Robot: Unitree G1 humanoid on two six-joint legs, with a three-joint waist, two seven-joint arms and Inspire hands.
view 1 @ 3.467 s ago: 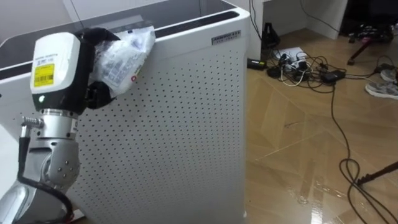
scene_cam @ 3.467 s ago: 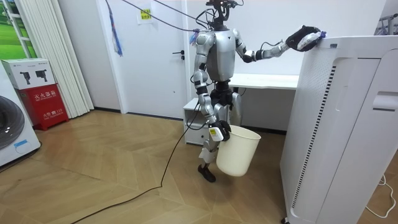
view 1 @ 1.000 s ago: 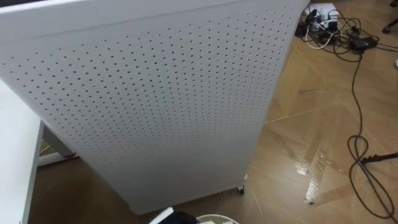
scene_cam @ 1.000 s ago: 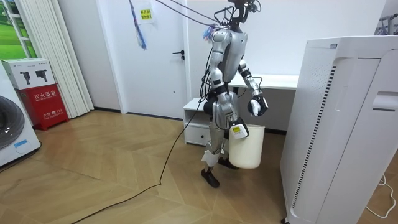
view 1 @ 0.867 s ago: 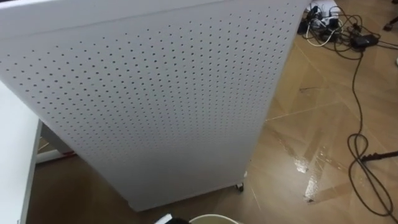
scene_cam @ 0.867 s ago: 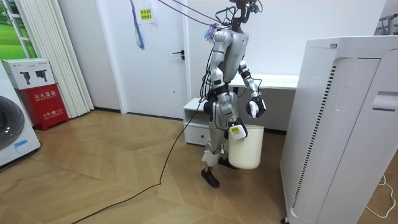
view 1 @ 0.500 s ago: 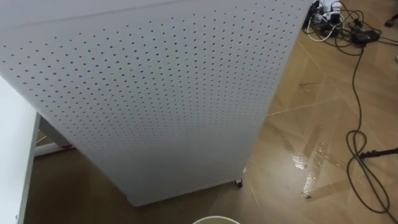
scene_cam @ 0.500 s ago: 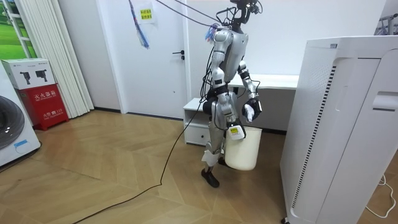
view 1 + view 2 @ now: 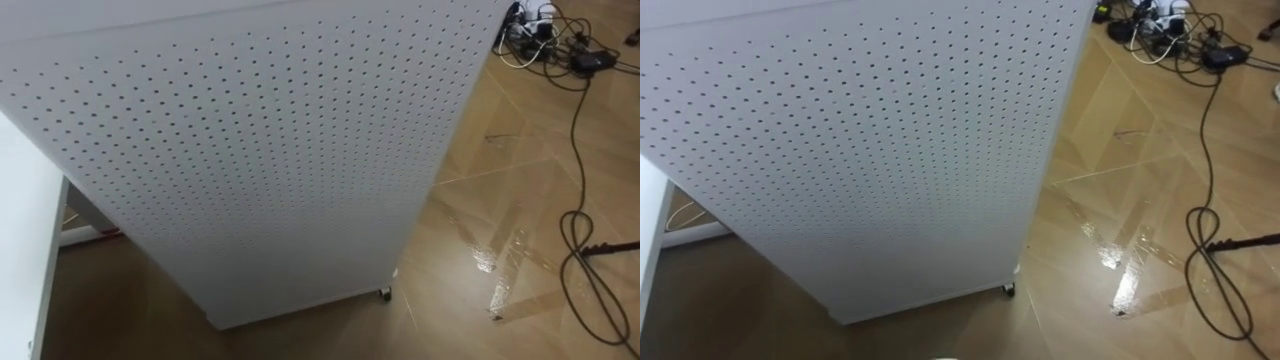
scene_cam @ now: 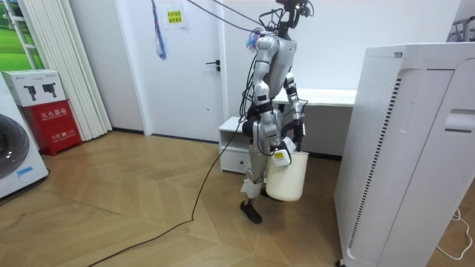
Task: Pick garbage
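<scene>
The tall white metal cabinet point(image 9: 250, 150) has a flat side panel with regular rows of small round holes, and a small caster wheel point(image 9: 385, 293) stands under its corner at 6 o'clock. The glossy wooden floor point(image 9: 500, 200) carries thin black cables point(image 9: 560, 50) at 1 o'clock. In the room view the robot stands between a white desk point(image 10: 326, 96) and this cabinet. A smooth cream plastic bin point(image 10: 286, 178) hangs at its right hand point(image 10: 280, 156), long axis almost upright, mouth toward 12 o'clock. The left hand point(image 10: 298, 133) is just above the mouth. The right hand is nearly closed and the left one partly open, but I cannot tell if the left one holds garbage.
</scene>
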